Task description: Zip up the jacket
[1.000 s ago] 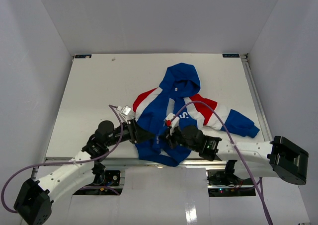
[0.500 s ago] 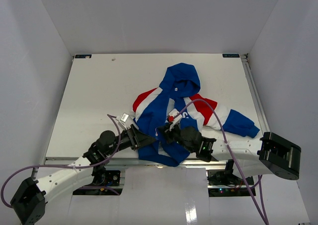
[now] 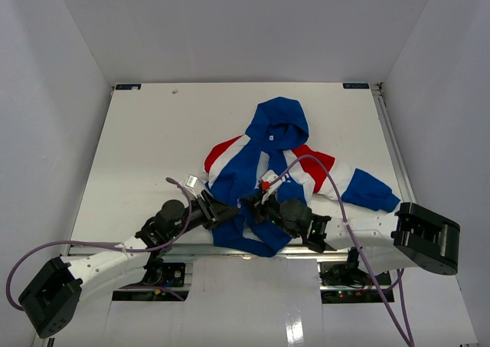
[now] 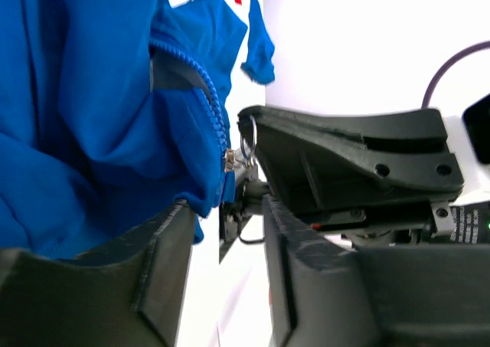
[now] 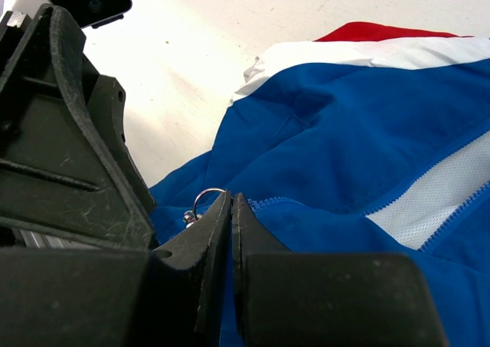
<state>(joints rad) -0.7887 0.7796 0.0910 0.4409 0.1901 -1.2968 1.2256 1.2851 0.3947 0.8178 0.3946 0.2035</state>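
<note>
A: From above?
B: The small royal-blue hooded jacket (image 3: 243, 167), red and white on the sleeves, is lying on the white surface (image 3: 153, 148), hem nearest the arms, so the left fingers (image 3: 230, 211) and right fingers (image 3: 249, 206) are both reaching its zip.
A: Left wrist?
B: The left fingers are gaping around the hem corner, probably to anchor it. A small silver ring pull (image 4: 246, 144) is hanging just beside the right tip.
A: Right wrist?
B: Clenched tight by that ring; whether they're nipping it, I can't tell.
</note>
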